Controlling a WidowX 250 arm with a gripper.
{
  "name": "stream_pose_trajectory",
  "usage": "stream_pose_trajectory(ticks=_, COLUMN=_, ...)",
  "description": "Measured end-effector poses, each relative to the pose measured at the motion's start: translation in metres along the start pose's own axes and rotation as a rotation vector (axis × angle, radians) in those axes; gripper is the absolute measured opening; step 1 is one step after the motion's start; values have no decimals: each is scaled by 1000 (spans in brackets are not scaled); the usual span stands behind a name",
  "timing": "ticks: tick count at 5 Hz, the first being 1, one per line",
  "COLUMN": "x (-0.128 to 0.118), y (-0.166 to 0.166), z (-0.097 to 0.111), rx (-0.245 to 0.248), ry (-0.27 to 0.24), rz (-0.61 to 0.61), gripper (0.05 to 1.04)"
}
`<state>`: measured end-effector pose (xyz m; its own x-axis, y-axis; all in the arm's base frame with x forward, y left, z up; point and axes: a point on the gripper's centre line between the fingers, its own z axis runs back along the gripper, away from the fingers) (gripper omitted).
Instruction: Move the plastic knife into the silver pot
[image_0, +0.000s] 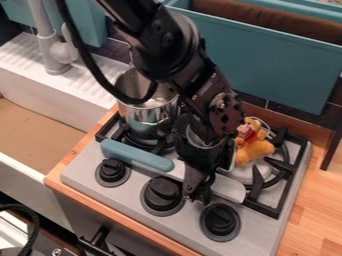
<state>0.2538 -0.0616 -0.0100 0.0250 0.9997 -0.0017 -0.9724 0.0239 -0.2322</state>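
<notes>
The black gripper (197, 187) hangs over the front of the stove, right above the middle of the plastic knife (138, 155), hiding part of it. That knife has a blue handle at the left and a pale blade reaching out to the right of the gripper; it lies across the stove top behind the knobs. Whether the gripper touches or holds it I cannot tell. The silver pot (148, 118) stands upright on the back left burner, behind the knife's handle and left of the gripper.
An orange and yellow plush toy (253, 143) sits at the right burner, beside a partly hidden metallic item. Black grates (290, 172) surround the burners. Three black knobs (162, 194) line the front. A sink (40, 131) and grey faucet (51, 47) are at left.
</notes>
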Motion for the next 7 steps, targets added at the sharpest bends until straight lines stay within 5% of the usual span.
stream_pose_trajectory(ticks=2, x=2, y=-7, z=-5, rx=-23, ry=-18, rz=18, gripper=950)
stream_pose_trajectory(ticks=4, x=9, y=5, z=4, rx=159, ry=43, rz=10, gripper=488)
stream_pose_trajectory(ticks=6, x=16, y=-1, z=13, rx=221, ry=84, rz=-4, gripper=268)
stream_pose_trajectory(ticks=7, x=21, y=4, z=15, rx=209, ry=94, rz=-16, gripper=153)
